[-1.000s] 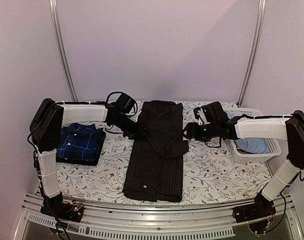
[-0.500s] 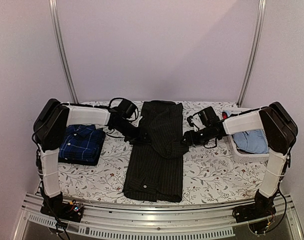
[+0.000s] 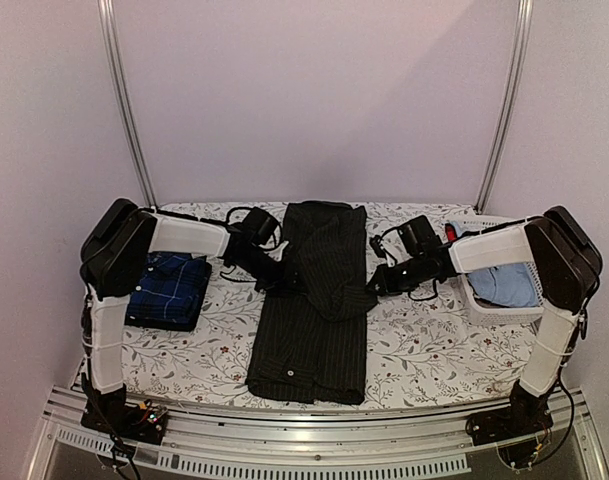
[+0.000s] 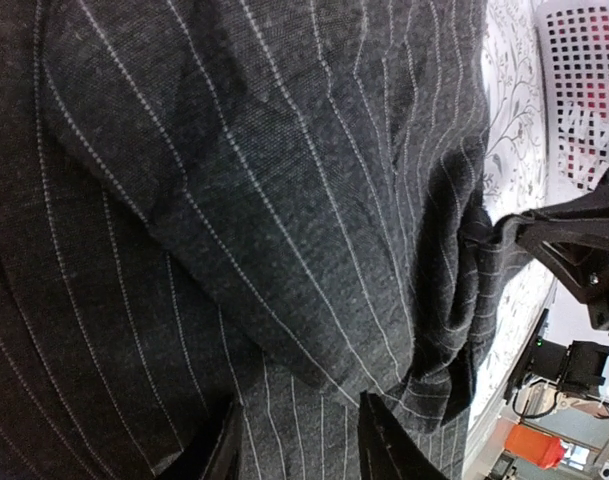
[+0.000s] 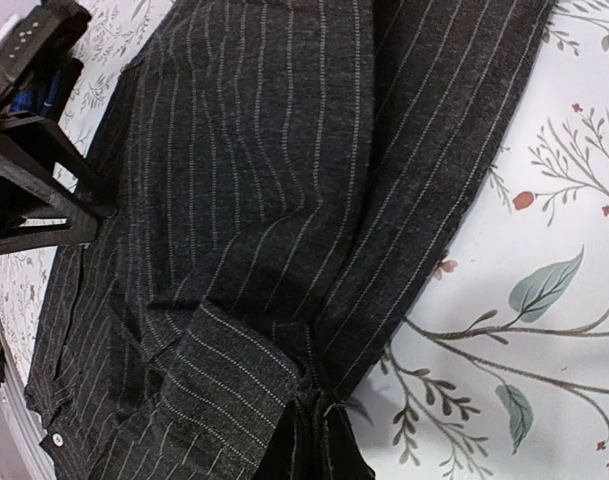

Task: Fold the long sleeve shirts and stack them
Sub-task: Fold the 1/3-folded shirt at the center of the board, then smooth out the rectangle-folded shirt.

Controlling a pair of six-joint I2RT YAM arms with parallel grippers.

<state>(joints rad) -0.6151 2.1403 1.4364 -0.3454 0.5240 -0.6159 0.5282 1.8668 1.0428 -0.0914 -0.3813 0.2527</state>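
The black pinstriped long sleeve shirt lies lengthwise mid-table, its sleeves folded over its body. My left gripper rests over the shirt's body. In the left wrist view its fingers stand apart, open, over flat pinstriped cloth. My right gripper is at the shirt's right edge, shut on a pinch of the dark cloth beside a folded cuff. The navy checked long sleeve shirt lies folded at the left, partly behind my left arm.
A white perforated basket stands at the right edge with light blue cloth inside; it also shows in the left wrist view. The floral tablecloth covers the table. Metal posts rise at the back corners.
My right gripper came down and left to the shirt's right edge and closed on the cloth. My left gripper slid a little right and nearer over the shirt's body.
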